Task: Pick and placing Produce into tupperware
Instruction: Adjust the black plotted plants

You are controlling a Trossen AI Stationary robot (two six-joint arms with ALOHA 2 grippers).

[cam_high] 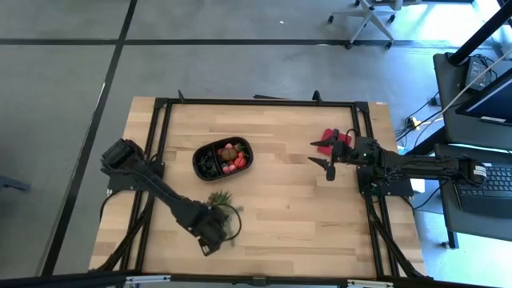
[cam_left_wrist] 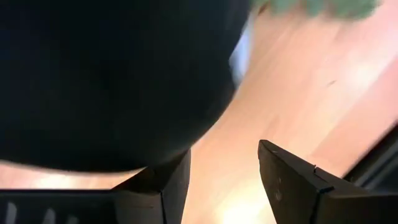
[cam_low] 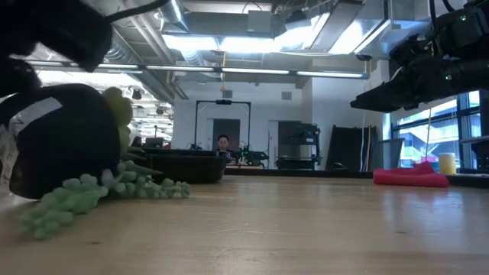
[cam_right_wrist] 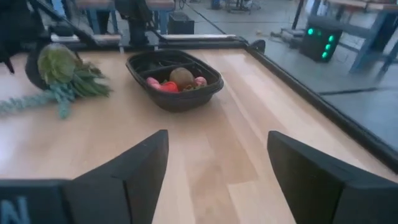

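The black tupperware [cam_high: 200, 156] sits on the wooden table, left of centre, holding red produce and one brown round piece [cam_right_wrist: 181, 76]. A green spiky plant [cam_high: 222, 198] lies tipped on its side, its dark pot [cam_low: 53, 145] toward the near edge and its foliage [cam_low: 99, 191] on the wood. My left gripper [cam_left_wrist: 224, 149] points down beside that pot near the front edge. It is open, with bare wood between the fingers. My right gripper [cam_right_wrist: 214, 155] hangs open and level over the table's right side, facing the tupperware. My left gripper has one finger [cam_left_wrist: 171, 183] close against the pot's dark wall [cam_left_wrist: 112, 81], outside the gap. Whether it touches the pot, I cannot tell.
A flat red object [cam_high: 336, 136] lies on the table under and behind my right gripper. A black metal frame [cam_high: 160, 112] borders the table. Bare wood stretches between the tupperware and my right gripper. A person [cam_low: 223, 142] shows far off in the room.
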